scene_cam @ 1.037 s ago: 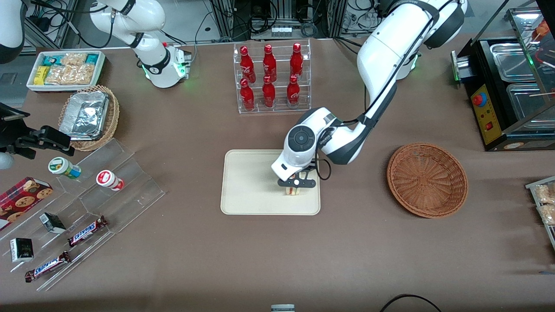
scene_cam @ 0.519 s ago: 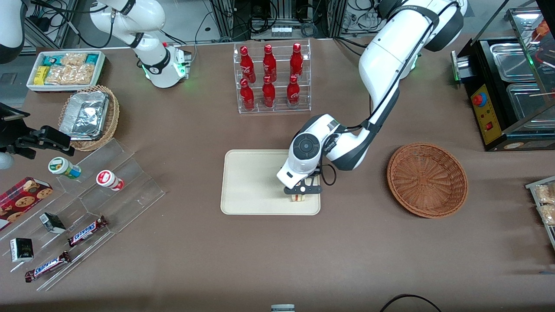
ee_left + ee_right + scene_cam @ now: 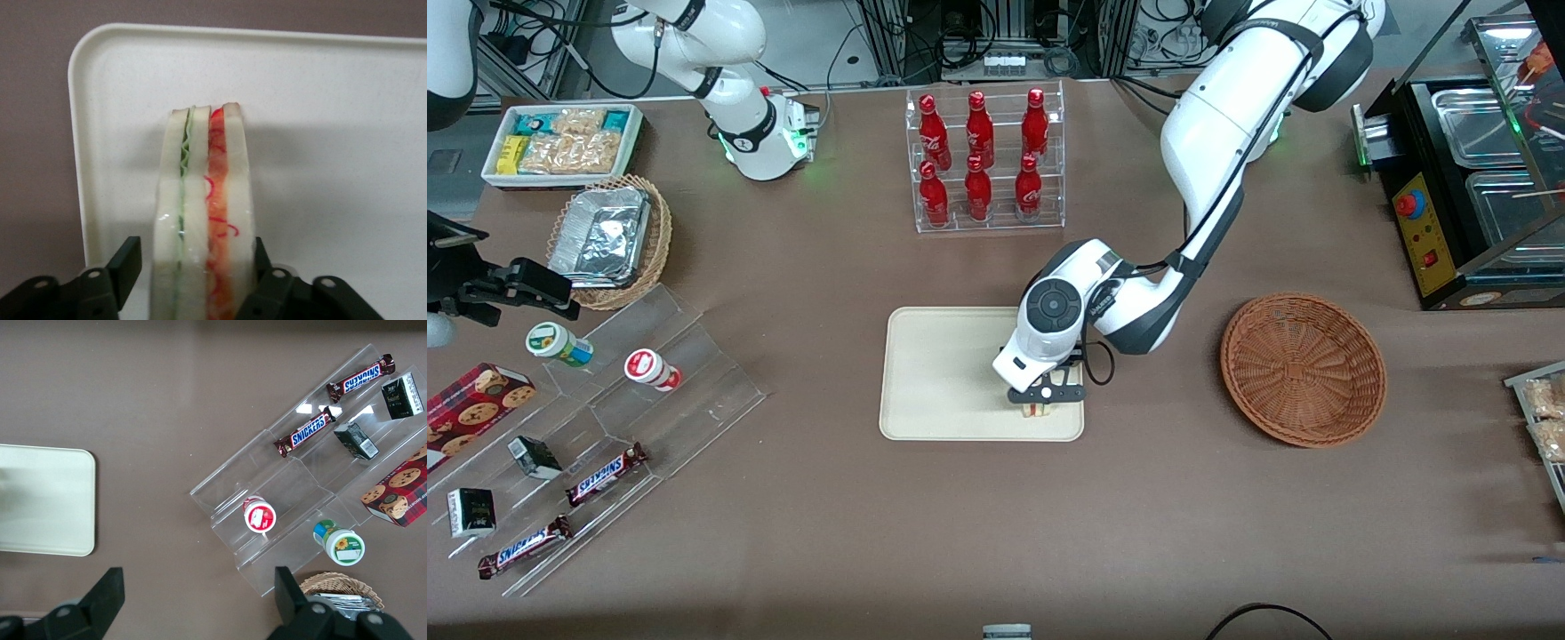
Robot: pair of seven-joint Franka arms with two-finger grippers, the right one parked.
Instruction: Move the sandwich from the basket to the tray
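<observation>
1. black gripper [image 3: 1047,394] hangs low over the cream tray [image 3: 934,373], near the tray corner closest to the front camera and toward the working arm's end.
2. its fingers [image 3: 127,263] straddle the sandwich [image 3: 203,213]: one pad looks to touch the bread, the other stands just off it, so the hold appears partly loosened.
3. seen from the wrist, the sandwich's long edge runs straight out toward twelve o'clock, filling stripes parallel to the fingers.
4. the wedge stands on the tray, close to its rim.
5. judged: a straight lift upward should clear it without tipping.
6. the brown wicker basket [image 3: 1303,369] sits empty, well apart toward the working arm's end.
</observation>
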